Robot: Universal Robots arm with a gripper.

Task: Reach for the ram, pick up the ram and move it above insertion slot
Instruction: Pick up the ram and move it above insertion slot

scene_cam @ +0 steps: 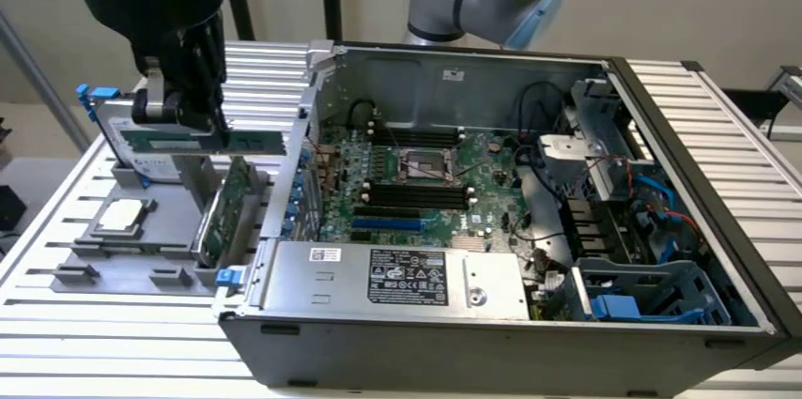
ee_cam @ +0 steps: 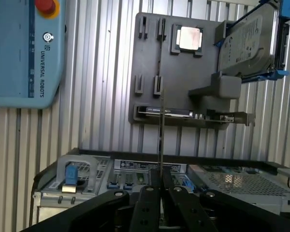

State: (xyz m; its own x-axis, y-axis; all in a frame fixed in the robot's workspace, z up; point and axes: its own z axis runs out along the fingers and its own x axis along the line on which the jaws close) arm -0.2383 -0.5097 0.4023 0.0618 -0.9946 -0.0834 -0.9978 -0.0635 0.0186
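Note:
The ram (scene_cam: pixel 251 142) is a thin green strip held level in the air above the grey holder, on the exterior view's left, just outside the open computer case. My gripper (scene_cam: pixel 188 129) is shut on it from above. In the wrist view the ram (ee_cam: pixel 161 121) shows edge-on as a thin line running out from between the black fingers (ee_cam: pixel 147 198) of my gripper (ee_cam: pixel 160 191). The black insertion slots (scene_cam: pixel 414 194) lie on the motherboard inside the case, to the exterior view's right of the ram and lower.
A grey holder (scene_cam: pixel 126 258) carries a processor chip (scene_cam: pixel 122 216), a hard drive (ee_cam: pixel 246 41) and an upright green expansion card (scene_cam: pixel 225 211). The case wall (scene_cam: pixel 300 136) stands between ram and motherboard. A silver power supply (scene_cam: pixel 389 277) sits at the case front. A blue pendant (ee_cam: pixel 24 48) lies nearby.

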